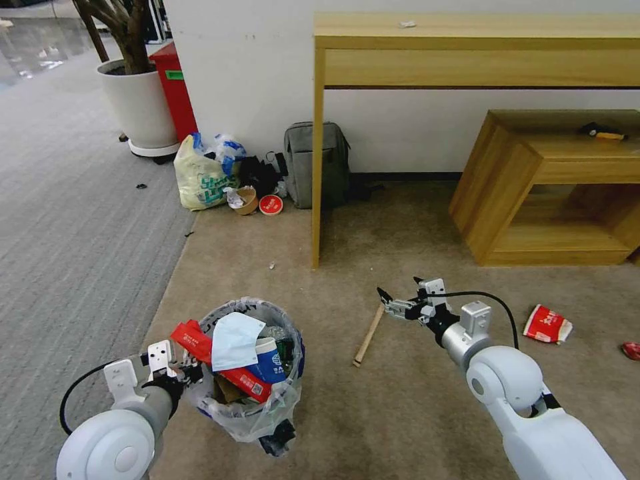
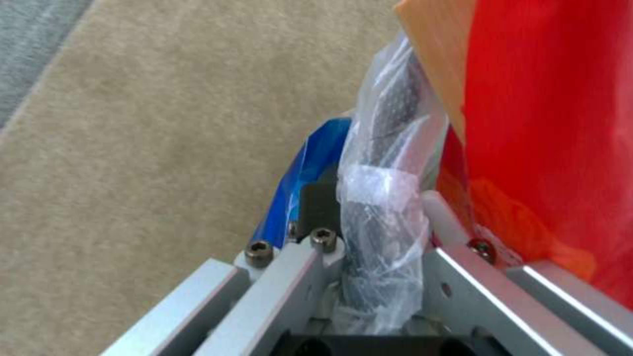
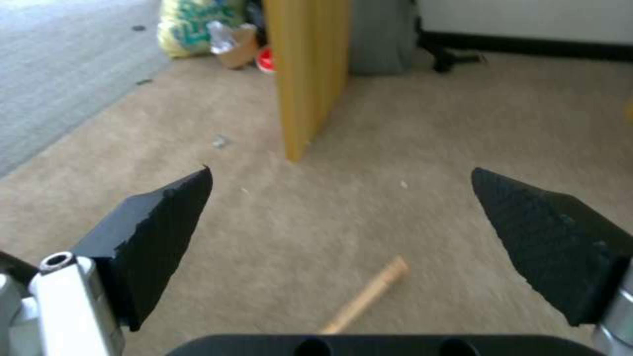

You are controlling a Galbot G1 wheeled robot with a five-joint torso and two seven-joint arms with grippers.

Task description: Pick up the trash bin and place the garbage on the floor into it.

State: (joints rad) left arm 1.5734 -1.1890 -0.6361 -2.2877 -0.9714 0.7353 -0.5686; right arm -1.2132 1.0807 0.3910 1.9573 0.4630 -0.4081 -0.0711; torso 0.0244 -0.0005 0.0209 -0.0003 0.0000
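My left gripper (image 1: 179,375) is clamped on the rim of the bin (image 1: 250,413) and holds it at my lower left, above the carpet (image 1: 373,413). In my left wrist view the fingers (image 2: 320,207) pinch the dark rim and its crinkled clear liner, with a blue edge on the outside and red wrapping pressed against the inner side. The bin is small, round and dark, lined with a clear bag (image 1: 230,403) that sags over the edge. It is heaped: a white slipper (image 1: 235,339) lies on top, a red wrapper (image 1: 193,339) juts over the near rim, a blue-and-white cup (image 1: 272,360) sits beside them, and a red carton (image 1: 245,383) leans below.

Further right, a stick (image 1: 368,335) lies on the carpet, pale wood, slanted. My right gripper (image 1: 400,293) hangs just above and beyond its upper end, jaws spread wide with nothing between them; my right wrist view shows the two black fingertips (image 3: 165,222) far apart and the stick (image 3: 366,300) low between them on the carpet.

Right of that arm a red-and-white carton (image 1: 547,324) lies crumpled, and a small red wrapper (image 1: 631,349) lies at the far right edge.
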